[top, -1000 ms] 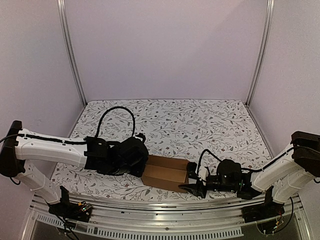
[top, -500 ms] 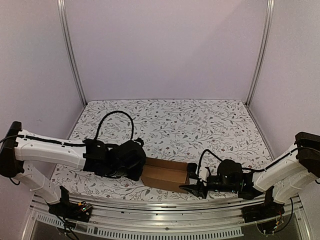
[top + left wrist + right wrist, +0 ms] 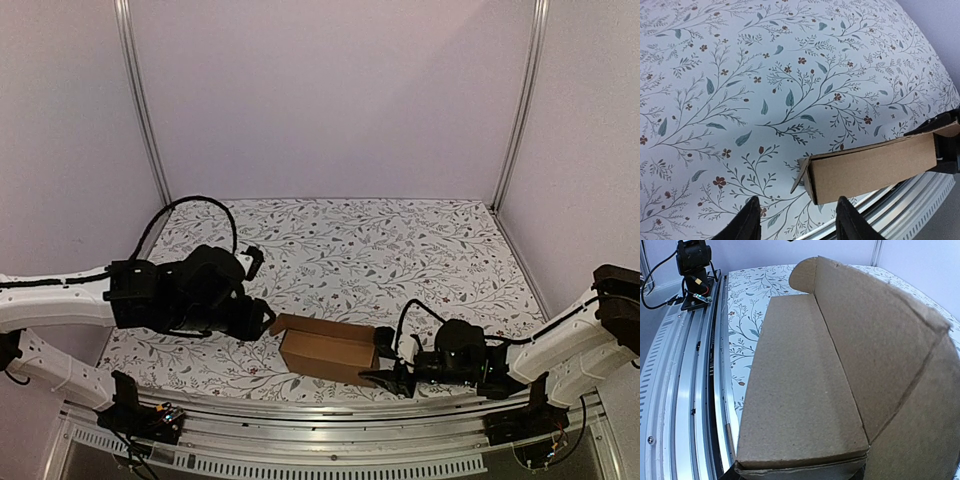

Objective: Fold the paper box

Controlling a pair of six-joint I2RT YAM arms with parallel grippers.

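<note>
My right tool (image 3: 384,372) pinches the paper box (image 3: 325,348) at its right end — left tool (image 3: 796,202) half open, empty, just off the left end.

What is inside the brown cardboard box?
The top of the plain brown corrugated cardboard box is folded over, hiding its interior. One end flap stands ajar, but nothing inside shows.
</note>
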